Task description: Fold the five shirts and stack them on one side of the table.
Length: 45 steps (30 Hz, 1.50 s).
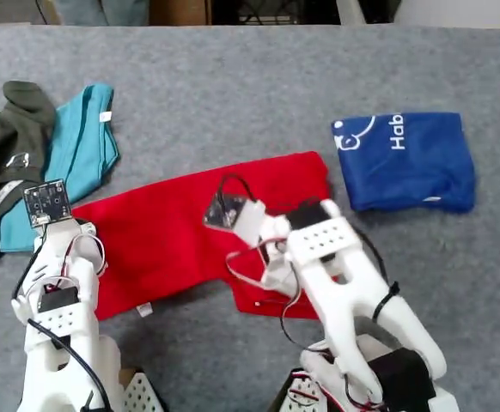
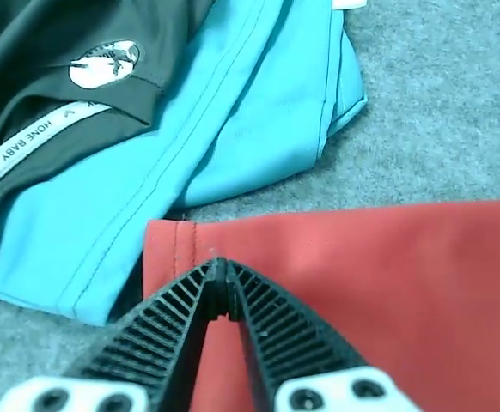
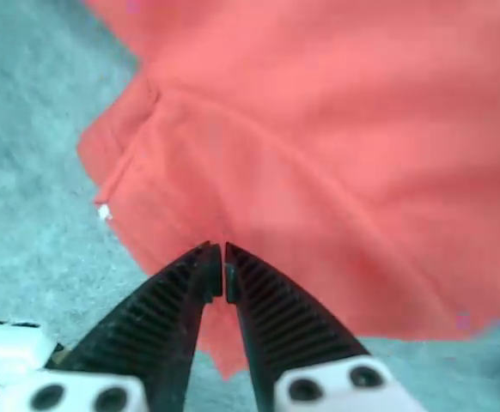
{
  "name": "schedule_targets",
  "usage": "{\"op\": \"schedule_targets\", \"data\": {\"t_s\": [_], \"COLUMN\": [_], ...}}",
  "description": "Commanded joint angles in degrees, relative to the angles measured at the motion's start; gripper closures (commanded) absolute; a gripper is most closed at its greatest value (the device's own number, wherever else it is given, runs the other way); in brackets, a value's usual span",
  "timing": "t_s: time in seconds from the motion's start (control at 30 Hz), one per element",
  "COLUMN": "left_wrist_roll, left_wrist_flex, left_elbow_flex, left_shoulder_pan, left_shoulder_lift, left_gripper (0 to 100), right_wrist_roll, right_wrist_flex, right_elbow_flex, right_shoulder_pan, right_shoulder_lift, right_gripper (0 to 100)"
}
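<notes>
A red shirt (image 1: 173, 236) lies spread flat across the middle of the table. My left gripper (image 2: 221, 279) is shut, its tips meeting just above the red shirt's (image 2: 387, 283) hemmed corner, beside a teal shirt (image 2: 224, 129). The left arm (image 1: 57, 300) stands at the front left. My right gripper (image 3: 216, 268) is also shut and hovers over a creased part of the red shirt (image 3: 319, 146). The right arm (image 1: 327, 249) reaches over the shirt's right half. A folded blue shirt (image 1: 407, 159) lies at the right. The teal shirt (image 1: 78, 154) and a dark shirt (image 1: 5, 163) lie crumpled at the left.
The grey felt tabletop (image 1: 233, 94) is bare along the back and between the red and blue shirts. The dark shirt (image 2: 52, 77) with a white printed band overlaps the teal one. The arms' white bases (image 1: 138, 390) stand at the front edge.
</notes>
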Motion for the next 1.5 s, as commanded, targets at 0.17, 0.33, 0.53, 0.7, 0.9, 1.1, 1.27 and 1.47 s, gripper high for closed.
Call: {"op": "schedule_targets", "data": {"t_s": [0.17,0.33,0.53,0.7,0.9,1.1,1.27,1.47], "left_wrist_roll": [0.3,0.3,0.3,0.6,0.7,0.7,0.7,0.7], "left_wrist_flex": [-0.1,-0.1,0.3,14.0,29.1,26.2,26.2,25.9], "left_elbow_flex": [-1.1,-1.0,-1.5,-11.9,-28.8,-35.6,-42.9,-46.1], "left_shoulder_pan": [0.1,0.1,0.4,-0.7,0.2,0.0,-0.2,1.9], "left_shoulder_lift": [0.0,0.0,-0.1,-0.1,3.6,24.2,36.6,39.0], "left_gripper": [97,97,97,97,97,97,97,97], "right_wrist_roll": [0.4,0.6,4.9,5.0,-1.2,-6.0,-6.9,-6.2], "right_wrist_flex": [-3.0,3.6,19.9,16.1,3.0,-9.8,-9.8,1.4], "right_elbow_flex": [7.5,3.5,-12.3,-20.2,-12.0,-4.0,-4.5,-10.7], "right_shoulder_pan": [-7.7,-7.6,-7.6,-8.0,-9.4,-17.7,-17.7,-13.5], "right_shoulder_lift": [-1.5,-1.8,-1.9,-1.3,6.0,15.1,17.4,9.8], "right_gripper": [98.5,98.5,98.5,98.5,98.5,98.5,98.5,98.5]}}
